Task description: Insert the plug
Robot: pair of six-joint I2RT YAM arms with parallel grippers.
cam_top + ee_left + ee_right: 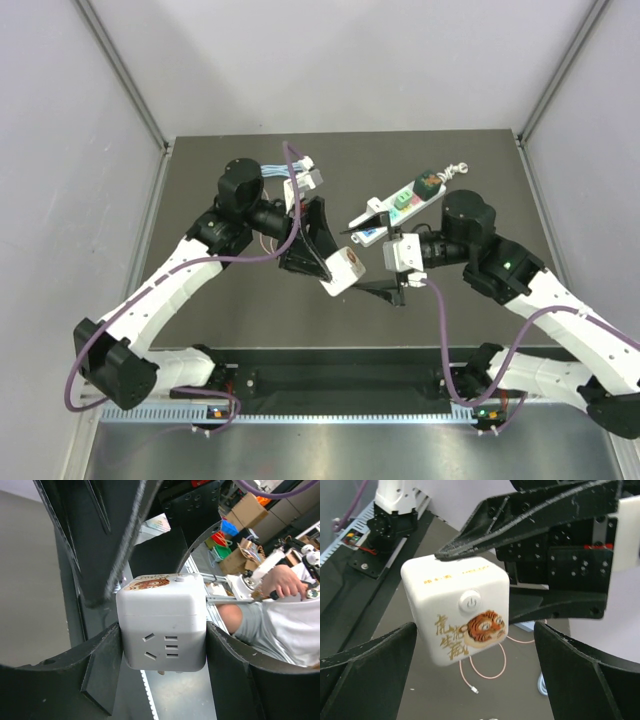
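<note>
The plug [343, 270] is a white cube adapter with a tiger picture and a power button, lifted above the table. My left gripper [335, 268] is shut on it. In the left wrist view both pads press the sides of the plug [164, 625], and its socket holes face the camera. My right gripper [372, 262] is open. In the right wrist view its jaws stand wide on either side of the plug [455, 615] without touching it, the right gripper [474, 626] facing the tiger face.
A white power strip [398, 205] with green and orange parts lies on the dark table [460, 300] at the back right. A thin pink cable [487, 667] and a blue cable [542, 685] lie on the table below the plug. Grey walls close in both sides.
</note>
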